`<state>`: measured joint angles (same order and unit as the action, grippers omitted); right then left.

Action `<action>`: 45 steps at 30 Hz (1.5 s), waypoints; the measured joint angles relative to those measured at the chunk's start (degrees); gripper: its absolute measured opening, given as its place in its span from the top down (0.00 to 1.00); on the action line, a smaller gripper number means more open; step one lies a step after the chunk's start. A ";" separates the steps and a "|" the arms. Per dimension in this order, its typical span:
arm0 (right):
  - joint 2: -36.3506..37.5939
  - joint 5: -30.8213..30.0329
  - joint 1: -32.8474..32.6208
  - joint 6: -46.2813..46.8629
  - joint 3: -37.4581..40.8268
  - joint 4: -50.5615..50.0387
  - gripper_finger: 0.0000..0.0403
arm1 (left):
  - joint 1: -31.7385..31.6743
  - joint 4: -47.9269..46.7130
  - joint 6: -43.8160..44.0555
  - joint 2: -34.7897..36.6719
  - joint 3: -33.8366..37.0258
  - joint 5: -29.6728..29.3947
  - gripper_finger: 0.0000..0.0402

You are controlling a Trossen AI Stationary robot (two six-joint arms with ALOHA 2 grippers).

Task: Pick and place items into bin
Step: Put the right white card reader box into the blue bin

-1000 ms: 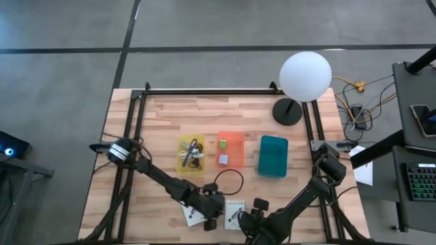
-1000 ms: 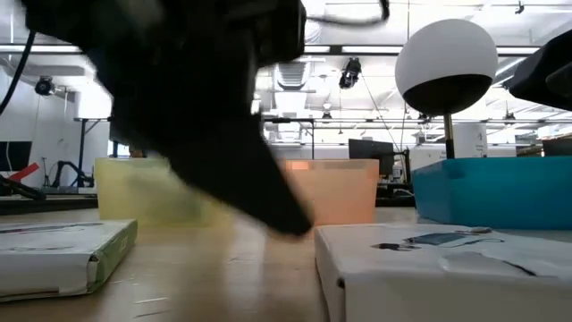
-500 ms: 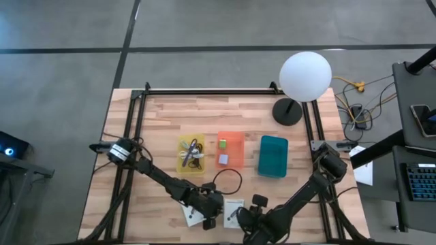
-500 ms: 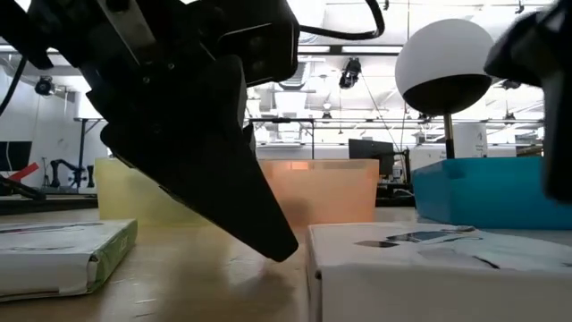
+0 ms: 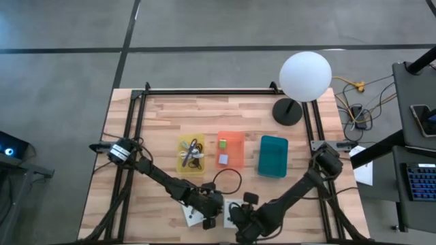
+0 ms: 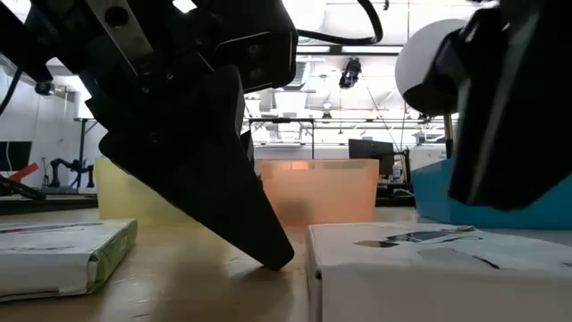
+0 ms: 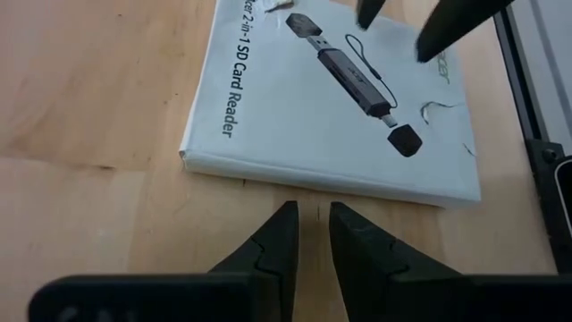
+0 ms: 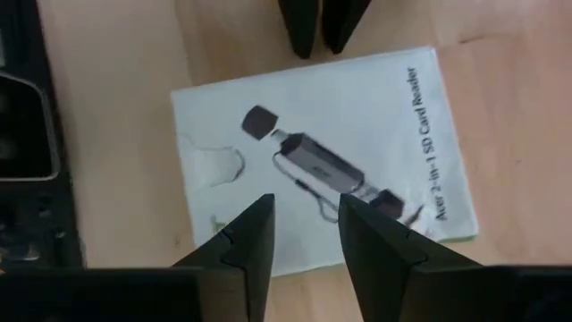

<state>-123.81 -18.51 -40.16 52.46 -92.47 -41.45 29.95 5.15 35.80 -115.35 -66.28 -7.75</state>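
Near the table's front edge, between my two grippers, lay one white card reader box (image 8: 322,156), flat on the wood, printed face up, showing a dark reader and the words "2-in-1 SD Card Reader". Second white box (image 6: 63,255): flat beside it, on the left arm's side, apart from the first.

Right gripper (image 8: 304,234): poised directly over the printed box, fingers parted with a clear gap, holding nothing.

Left gripper (image 7: 304,246): tips low over bare wood just beside the box's edge, fingers nearly together with only a slit between them, empty.

Yellow bin (image 5: 191,154): mid-table, containing a purple strap and small grey pieces. Orange bin (image 5: 230,150): next along, containing a green cube and a pale piece. Teal bin (image 5: 273,156): beyond that. Black cable (image 5: 228,180): the left arm's own, looped in the air before the orange bin. White globe lamp (image 5: 305,76): far right corner.
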 joint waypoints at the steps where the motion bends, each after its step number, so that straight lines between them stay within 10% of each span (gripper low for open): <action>1: -0.04 0.35 0.16 -0.57 0.07 0.05 0.72 | 0.00 0.02 0.04 0.00 0.00 0.04 0.87; 31: 0.22 2.31 -3.27 7.68 8.54 5.37 0.76 | -0.99 4.05 1.39 -0.07 -0.11 0.39 0.87; 45: 0.45 -9.49 -8.10 28.12 13.22 7.83 0.73 | -1.11 3.87 1.39 -0.09 -0.11 1.38 0.87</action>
<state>-123.36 -28.00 -48.26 80.58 -79.24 -33.62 28.84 9.02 37.19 -115.44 -66.39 -6.37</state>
